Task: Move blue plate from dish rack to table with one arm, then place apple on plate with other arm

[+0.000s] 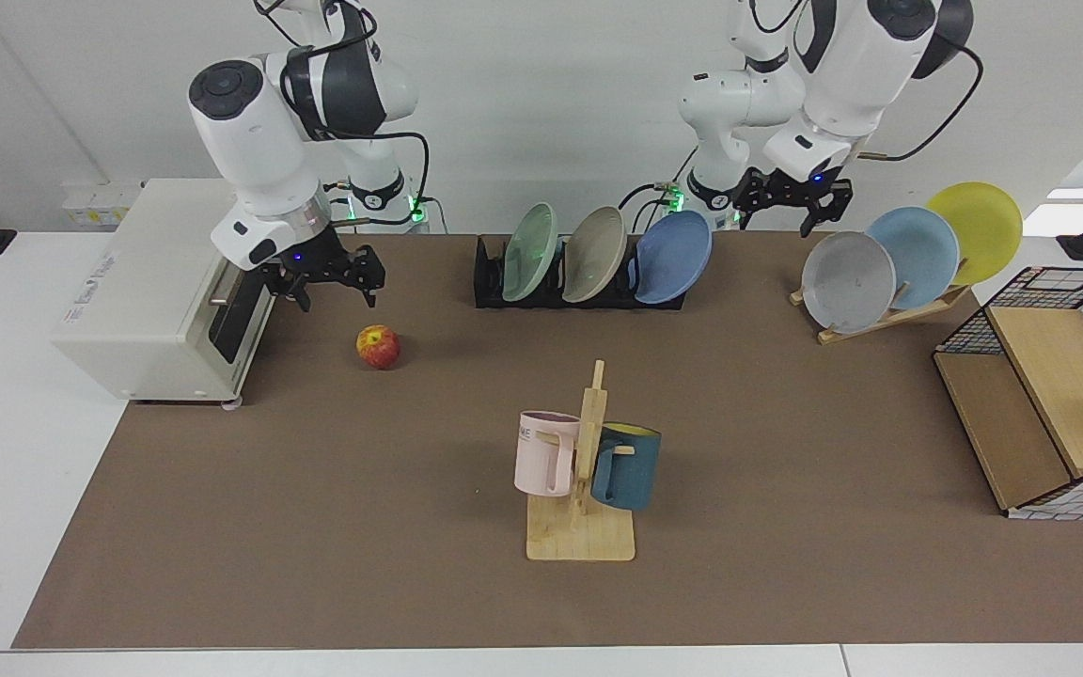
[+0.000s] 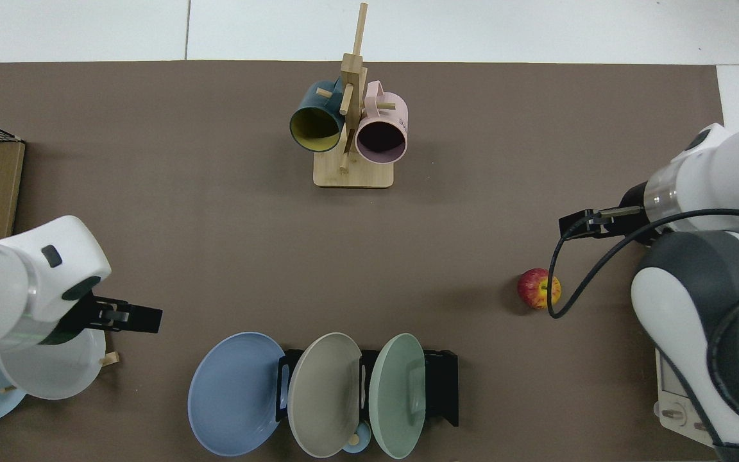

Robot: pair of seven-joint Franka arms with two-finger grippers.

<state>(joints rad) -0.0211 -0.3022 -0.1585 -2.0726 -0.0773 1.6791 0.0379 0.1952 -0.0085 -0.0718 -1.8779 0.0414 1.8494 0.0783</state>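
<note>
Nearby, grey plate (image 1: 848, 281) beside wide-spread empty left gripper (image 1: 792, 212); toaster oven (image 1: 156, 291) beside wide-spread empty right gripper (image 1: 333, 287).

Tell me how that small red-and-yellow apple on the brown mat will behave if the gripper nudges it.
The small round red-and-yellow apple lies free on the brown mat, so a sideways nudge would probably roll it. Its smooth skin may slip between narrow fingers. The open right gripper hovers just behind it; the open left gripper is elsewhere.

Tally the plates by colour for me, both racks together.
Periwinkle blue plate: 1
Sky-blue: 1
Green: 1
Beige: 1
Grey: 1
Yellow: 1
Total: 6
</note>
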